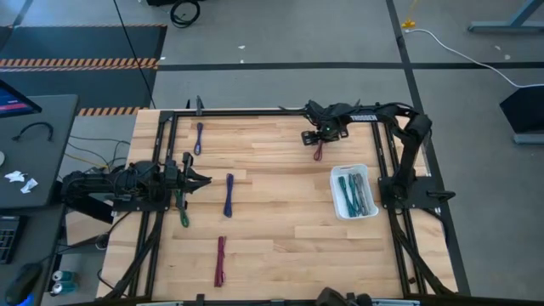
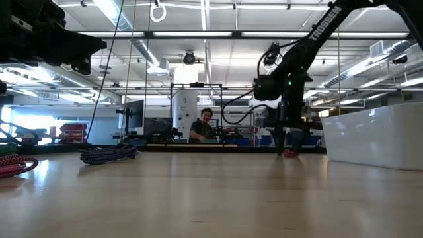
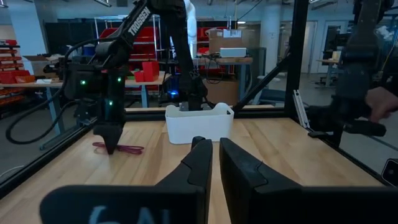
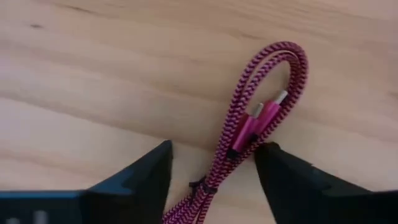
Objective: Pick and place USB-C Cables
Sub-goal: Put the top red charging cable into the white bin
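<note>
From above, we see the right hand [image 1: 319, 141] at the far side of the wooden surface [image 1: 280, 246], directly over a magenta cable [image 1: 319, 153], so we judge the step in hand to be the pick of that bundle for the white bin [image 1: 335, 189], which already holds a few green and teal cables [image 1: 353, 194]. Others lie loose on the planks: a purple cable [image 1: 199, 137], a blue cable [image 1: 228, 195], a maroon cable [image 1: 221, 261] and a green cable [image 1: 182, 212] beside the waiting left hand [image 1: 189, 179]. At table height, the right arm stands upright with its tip down at the surface. In the left wrist view, the left hand's fingers [image 3: 200, 163] sit almost together with nothing between them, and the smooth, rounded plastic bin shows beyond. In the right wrist view, the right hand's dark fingers [image 4: 155, 171] are spread wide and straddle the braided, woven-sheathed magenta loop, its plugs tucked inside the fold and a small tie binding the strands; nothing is gripped yet. We think the next move calls for lowering a touch and closing squarely across the bundle near that tie, so no strand slips out.
</note>
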{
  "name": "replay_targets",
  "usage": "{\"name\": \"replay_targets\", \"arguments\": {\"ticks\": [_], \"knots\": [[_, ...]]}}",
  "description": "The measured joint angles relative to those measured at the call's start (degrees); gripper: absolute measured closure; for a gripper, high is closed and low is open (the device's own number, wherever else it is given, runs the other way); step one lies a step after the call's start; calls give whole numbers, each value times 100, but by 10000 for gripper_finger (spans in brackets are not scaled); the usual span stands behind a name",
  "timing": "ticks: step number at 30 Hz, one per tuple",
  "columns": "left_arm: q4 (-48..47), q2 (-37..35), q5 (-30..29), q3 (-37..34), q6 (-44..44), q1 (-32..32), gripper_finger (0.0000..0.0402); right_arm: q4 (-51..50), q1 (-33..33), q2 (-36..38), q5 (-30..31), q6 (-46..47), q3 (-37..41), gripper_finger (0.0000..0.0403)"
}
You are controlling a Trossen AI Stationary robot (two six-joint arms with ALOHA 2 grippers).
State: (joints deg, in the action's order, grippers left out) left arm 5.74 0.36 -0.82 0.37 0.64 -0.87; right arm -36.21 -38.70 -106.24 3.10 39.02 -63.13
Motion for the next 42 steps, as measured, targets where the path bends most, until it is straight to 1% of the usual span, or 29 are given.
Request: {"name": "replay_targets", "arguments": {"ticks": [3,9,10,11,15,20,23,26,29,32,34,37,39,42], "knots": [[0,0,0,1,0,1,367,70,24,-25,15,-166,1,226],[0,0,0,0,0,0,374,106,42,122,-10,-308,26,368],[0,0,0,0,0,-1,373,57,42,193,-8,-326,43,381],[0,0,0,0,0,1,372,-22,51,310,-11,-324,57,386],[0,0,0,1,0,-1,366,-79,188,1158,-5,-173,39,374],[0,0,0,-1,0,-1,364,-307,718,2677,41,129,34,389],[0,0,0,0,0,0,367,-585,1287,3535,49,451,33,389],[0,0,0,1,0,1,371,-1094,1984,4273,31,1008,31,389],[0,0,0,-1,0,1,374,-1854,2757,4777,21,1743,31,389],[0,0,0,1,0,-1,372,-2706,3445,5087,-30,2670,48,389],[0,0,0,1,2,0,369,-2952,3824,5227,-266,3200,237,389],[0,0,0,1,2,0,366,-2820,4179,5404,-891,3744,827,389],[2,0,0,-1,0,-1,366,-2457,4252,5492,-1321,3990,1324,389],[1,0,0,-1,0,1,370,-1765,4098,5547,-1832,4349,2088,389]]}}
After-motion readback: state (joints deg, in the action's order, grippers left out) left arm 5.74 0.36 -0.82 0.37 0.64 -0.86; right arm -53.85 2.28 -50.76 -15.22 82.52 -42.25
